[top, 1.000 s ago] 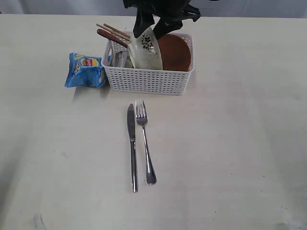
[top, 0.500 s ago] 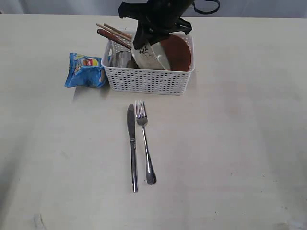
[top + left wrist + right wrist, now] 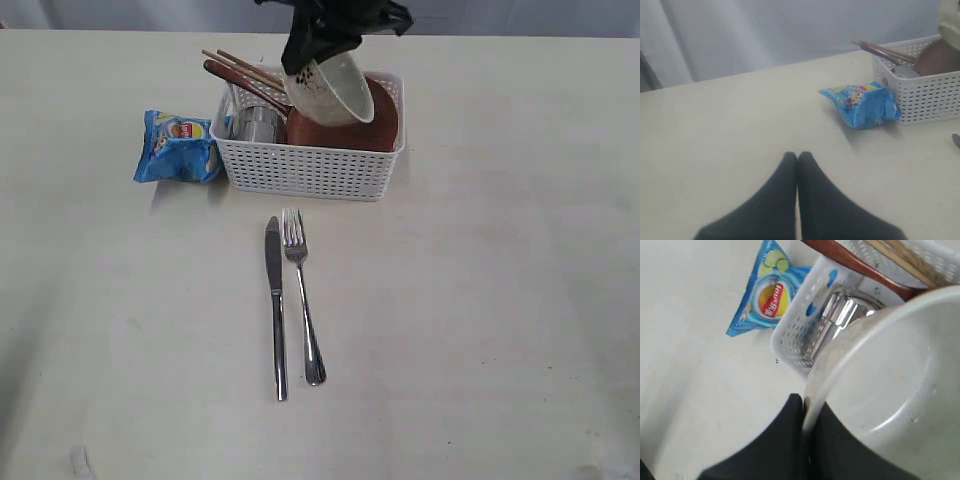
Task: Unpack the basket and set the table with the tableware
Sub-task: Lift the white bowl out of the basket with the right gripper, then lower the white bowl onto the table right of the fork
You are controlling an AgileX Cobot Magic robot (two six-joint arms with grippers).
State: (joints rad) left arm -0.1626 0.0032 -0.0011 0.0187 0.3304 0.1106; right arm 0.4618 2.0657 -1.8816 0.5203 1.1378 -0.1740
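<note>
Plate (image 3: 378, 122) in basket (image 3: 310, 172), partly behind bowl (image 3: 335, 90) between right fingers (image 3: 781, 442).

Two matte black grippers, plain and smooth

The left gripper (image 3: 798, 157) has two dark charcoal fingers (image 3: 775, 200), broad at the base and tapering to narrow, rounded tips. The right gripper (image 3: 803, 407) has fingers of the same dull black finish. Seen from the exterior view, its housing (image 3: 338, 22) is a blocky, angular black mass with faintly glossy edges.
</note>
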